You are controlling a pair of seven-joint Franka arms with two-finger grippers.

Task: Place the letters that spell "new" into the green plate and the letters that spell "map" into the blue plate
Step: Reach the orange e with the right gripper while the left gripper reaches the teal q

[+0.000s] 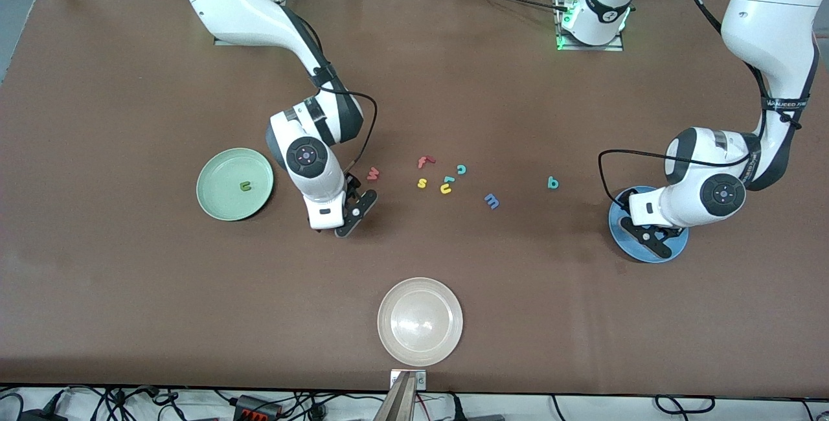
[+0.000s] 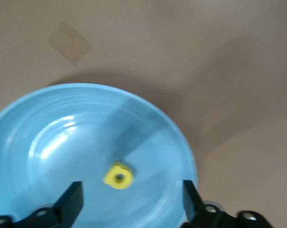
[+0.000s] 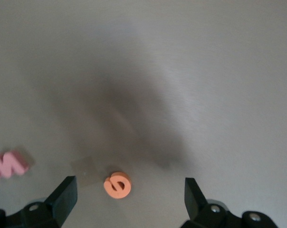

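The left gripper (image 2: 129,199) is hovering over the blue plate (image 2: 34,123), jaws spread wide and holding nothing, the yellow "a" (image 2: 119,175) lying in the plate; the right gripper (image 3: 129,197) is hanging, jaws wide (empty), over the orange "e" (image 3: 118,185) on the desk (image 1: 129,291), beside the pink "w" (image 3: 8,165); the dark green "n" (image 1: 245,186) is sitting in the green plate (image 1: 217,204).

Front view: high camera facing both arm bases, looking steeply down over the whole brown table (image 1: 129,291). Left wrist view: close, looking down past the open left gripper (image 2: 131,202) onto the round medium-blue plate (image 2: 39,123), also visible from the front (image 1: 615,223). Right wrist view: close above the small orange foam letter "e" (image 3: 117,184) and bare tabletop
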